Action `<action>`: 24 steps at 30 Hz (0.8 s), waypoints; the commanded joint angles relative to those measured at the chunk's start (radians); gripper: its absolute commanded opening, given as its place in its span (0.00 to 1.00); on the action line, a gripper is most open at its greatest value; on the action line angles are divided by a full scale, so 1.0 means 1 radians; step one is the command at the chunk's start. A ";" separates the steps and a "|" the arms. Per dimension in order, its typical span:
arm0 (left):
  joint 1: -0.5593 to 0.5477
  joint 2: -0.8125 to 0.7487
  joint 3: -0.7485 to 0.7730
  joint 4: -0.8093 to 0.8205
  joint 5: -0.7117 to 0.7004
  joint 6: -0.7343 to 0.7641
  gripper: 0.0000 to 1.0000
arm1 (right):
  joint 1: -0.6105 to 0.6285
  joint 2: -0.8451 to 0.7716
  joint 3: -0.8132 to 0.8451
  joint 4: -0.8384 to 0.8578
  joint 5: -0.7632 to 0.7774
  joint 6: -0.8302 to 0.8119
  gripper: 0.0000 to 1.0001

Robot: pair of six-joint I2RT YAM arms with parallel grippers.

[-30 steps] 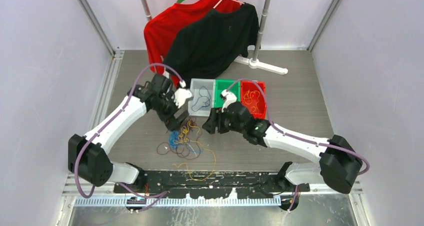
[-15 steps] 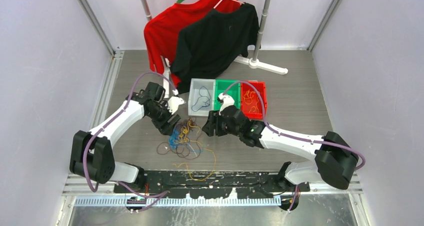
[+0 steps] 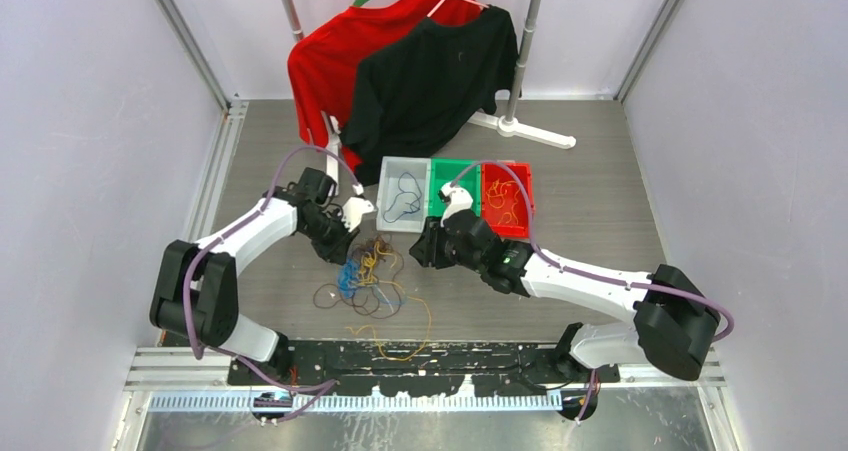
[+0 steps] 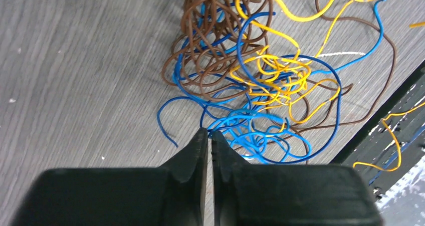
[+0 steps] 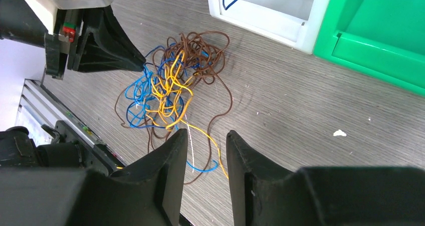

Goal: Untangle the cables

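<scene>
Left wrist, cables [image 4: 265,73] at left pincer [image 4: 210,134] tips

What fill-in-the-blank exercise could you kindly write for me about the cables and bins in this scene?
1. The white bin holds a ___ cable.
2. Between the white bin and the red bin stands a ___ bin.
3. The tangled cables on the table are blue, yellow-orange and ___.
Missing words: blue; green; brown.
</scene>
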State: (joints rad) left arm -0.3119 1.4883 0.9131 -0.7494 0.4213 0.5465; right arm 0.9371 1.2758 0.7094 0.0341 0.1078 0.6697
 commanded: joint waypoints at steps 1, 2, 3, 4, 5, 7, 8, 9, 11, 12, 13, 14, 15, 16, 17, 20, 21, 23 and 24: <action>0.030 -0.078 0.058 -0.029 0.025 0.028 0.03 | 0.004 -0.021 0.038 0.050 0.018 0.006 0.39; 0.036 -0.106 0.067 -0.049 0.023 0.027 0.02 | 0.005 -0.013 0.044 0.052 0.012 0.003 0.39; 0.039 -0.132 0.079 -0.067 0.023 0.023 0.01 | 0.005 -0.005 0.052 0.055 0.004 -0.001 0.39; 0.041 -0.163 0.094 -0.104 0.024 0.020 0.01 | 0.004 0.003 0.060 0.061 -0.003 -0.005 0.39; 0.041 -0.192 0.115 -0.138 0.029 0.018 0.01 | 0.004 0.013 0.067 0.068 -0.009 -0.009 0.39; 0.041 -0.253 0.157 -0.203 0.051 0.017 0.00 | 0.004 0.037 0.092 0.083 -0.026 -0.016 0.40; 0.042 -0.275 0.177 -0.232 0.064 0.012 0.00 | 0.005 0.051 0.109 0.090 -0.038 -0.023 0.41; 0.042 -0.293 0.195 -0.257 0.074 0.005 0.00 | 0.004 0.066 0.129 0.096 -0.050 -0.031 0.43; 0.041 -0.321 0.236 -0.299 0.088 -0.014 0.00 | 0.005 0.097 0.171 0.105 -0.072 -0.047 0.51; 0.042 -0.335 0.258 -0.332 0.095 -0.021 0.00 | 0.005 0.109 0.193 0.117 -0.086 -0.054 0.56; 0.041 -0.344 0.281 -0.354 0.100 -0.030 0.00 | 0.008 0.124 0.206 0.134 -0.101 -0.062 0.59; 0.041 -0.352 0.303 -0.373 0.104 -0.038 0.00 | 0.010 0.136 0.220 0.149 -0.112 -0.075 0.62; 0.042 -0.362 0.323 -0.391 0.109 -0.047 0.00 | 0.013 0.147 0.233 0.162 -0.126 -0.087 0.65; 0.042 -0.372 0.342 -0.407 0.117 -0.056 0.00 | 0.015 0.159 0.248 0.174 -0.142 -0.100 0.67; 0.042 -0.382 0.358 -0.420 0.125 -0.063 0.00 | 0.018 0.168 0.260 0.188 -0.159 -0.112 0.69; 0.041 -0.414 0.405 -0.441 0.144 -0.093 0.00 | 0.019 0.185 0.274 0.252 -0.215 -0.127 0.73; 0.040 -0.422 0.418 -0.443 0.145 -0.104 0.00 | 0.019 0.191 0.278 0.276 -0.241 -0.127 0.74; 0.041 -0.435 0.441 -0.444 0.141 -0.123 0.00 | 0.021 0.200 0.280 0.336 -0.281 -0.116 0.75; 0.042 -0.440 0.450 -0.443 0.140 -0.133 0.00 | 0.027 0.206 0.281 0.358 -0.293 -0.113 0.75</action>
State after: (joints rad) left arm -0.2745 1.0882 1.2995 -1.1557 0.5251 0.4706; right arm 0.9524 1.4731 0.9443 0.2253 -0.0879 0.5755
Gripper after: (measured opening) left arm 0.005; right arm 0.747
